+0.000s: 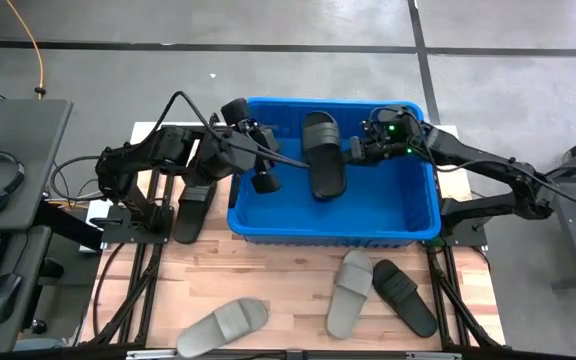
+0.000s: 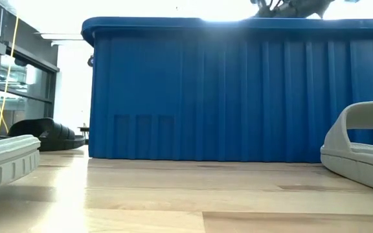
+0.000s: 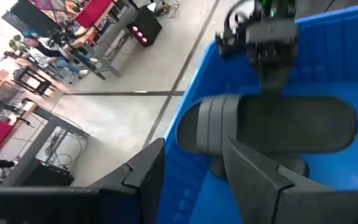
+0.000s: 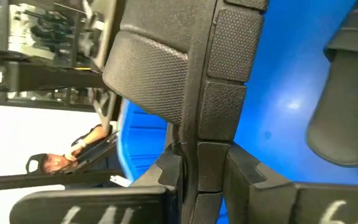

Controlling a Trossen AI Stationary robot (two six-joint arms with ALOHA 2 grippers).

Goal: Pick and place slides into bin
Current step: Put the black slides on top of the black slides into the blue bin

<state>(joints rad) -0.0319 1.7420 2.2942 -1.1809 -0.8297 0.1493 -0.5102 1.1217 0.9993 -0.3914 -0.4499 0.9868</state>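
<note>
A black slide (image 1: 323, 155) hangs over the blue bin (image 1: 268, 225), its strap end toward the bin's far wall. My right gripper (image 1: 356, 150) is shut on it from the right. My left gripper (image 1: 266, 172) stands open over the bin's left part, beside the slide, with nothing between its fingers (image 3: 253, 180). A dark shape (image 3: 260, 167) lies under the held slide; whether it is a shadow or another slide I cannot tell. A second dark rounded shape (image 4: 347, 106) shows on the bin floor in the right wrist view. My right gripper pinches the black slide's long side edge (image 3: 269, 98), about midway along the sole behind the strap, between its two fingers (image 4: 166, 177). The fingers come from the table's right, slanting down, and lie across the slide. The slide sits tilted above the bin floor.
On the table outside the bin lie a black slide (image 1: 193, 210) at the bin's left wall, a grey slide (image 1: 223, 325) near the front edge, and a grey slide (image 1: 350, 292) beside a black slide (image 1: 405, 297) in front of the bin.
</note>
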